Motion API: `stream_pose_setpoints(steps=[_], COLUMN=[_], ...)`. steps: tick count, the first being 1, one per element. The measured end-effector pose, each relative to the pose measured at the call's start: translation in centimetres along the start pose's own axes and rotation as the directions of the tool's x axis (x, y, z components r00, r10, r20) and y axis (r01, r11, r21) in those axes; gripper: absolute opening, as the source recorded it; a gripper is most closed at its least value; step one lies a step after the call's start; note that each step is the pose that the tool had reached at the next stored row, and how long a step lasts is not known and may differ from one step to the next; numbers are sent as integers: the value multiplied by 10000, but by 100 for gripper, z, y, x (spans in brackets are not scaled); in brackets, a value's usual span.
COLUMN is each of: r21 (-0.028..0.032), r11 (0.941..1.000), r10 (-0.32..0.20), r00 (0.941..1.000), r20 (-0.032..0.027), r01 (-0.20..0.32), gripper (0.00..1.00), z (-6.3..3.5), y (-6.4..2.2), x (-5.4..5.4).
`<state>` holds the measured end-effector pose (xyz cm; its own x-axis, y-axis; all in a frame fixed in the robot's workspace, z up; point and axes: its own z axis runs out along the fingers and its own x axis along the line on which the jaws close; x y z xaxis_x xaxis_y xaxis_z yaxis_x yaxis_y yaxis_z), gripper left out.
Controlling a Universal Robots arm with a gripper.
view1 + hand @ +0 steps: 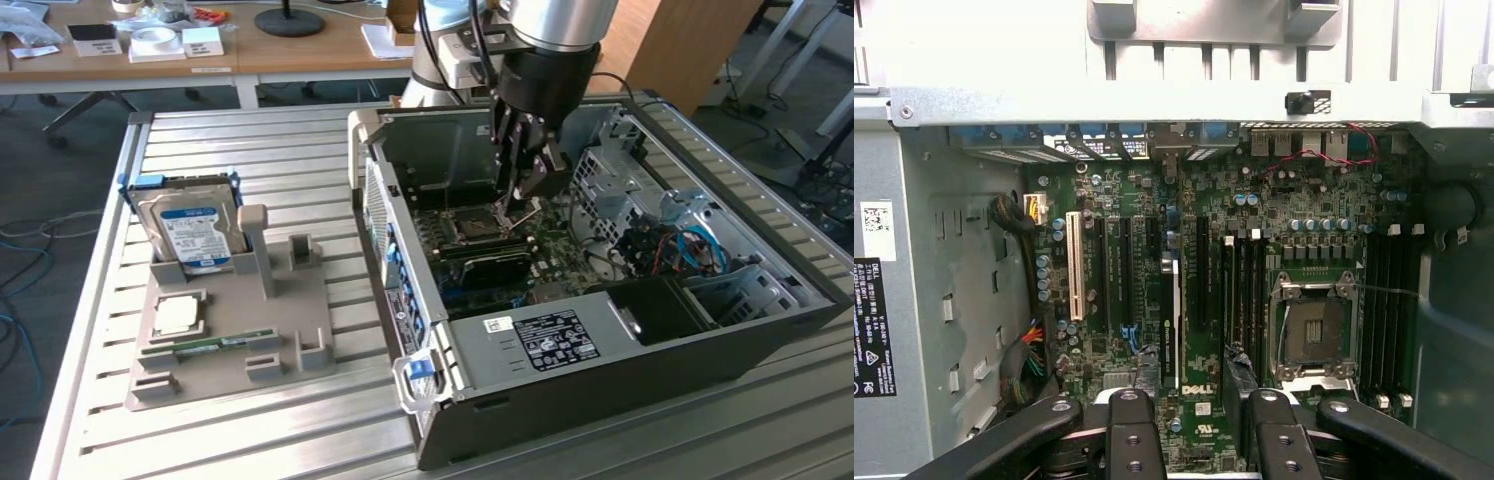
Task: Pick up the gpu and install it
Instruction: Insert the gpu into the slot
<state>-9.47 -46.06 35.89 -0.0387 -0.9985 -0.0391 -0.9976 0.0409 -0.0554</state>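
My gripper (518,205) hangs inside the open computer case (400,230), just above the motherboard (1204,210). Its two black fingers (1132,440) stand apart with nothing between them; the gripper (1203,440) is open. The gpu (1170,320) appears edge-on in the wrist view as a thin card standing upright in a motherboard slot, a little ahead of the fingertips and apart from them. In the exterior view the gpu (489,264) shows as a dark slab standing on the board below the gripper, beside the CPU socket (477,226).
A grey holder (287,310) on the slatted table at the exterior view's left carries a blue-labelled hard drive (191,232), a CPU (178,314) and a green memory stick (214,347). Drive cages and cables (687,250) fill the case's right side. A power supply (561,338) sits at its near end.
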Motion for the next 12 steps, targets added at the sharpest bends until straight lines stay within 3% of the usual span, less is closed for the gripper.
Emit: stream_pose_setpoints(steps=[12], r21=[-70], r11=[10000], r10=[6], r00=[10000], r20=[-8], r01=[-6], gripper=[40], z=[145], y=[8], x=[5])
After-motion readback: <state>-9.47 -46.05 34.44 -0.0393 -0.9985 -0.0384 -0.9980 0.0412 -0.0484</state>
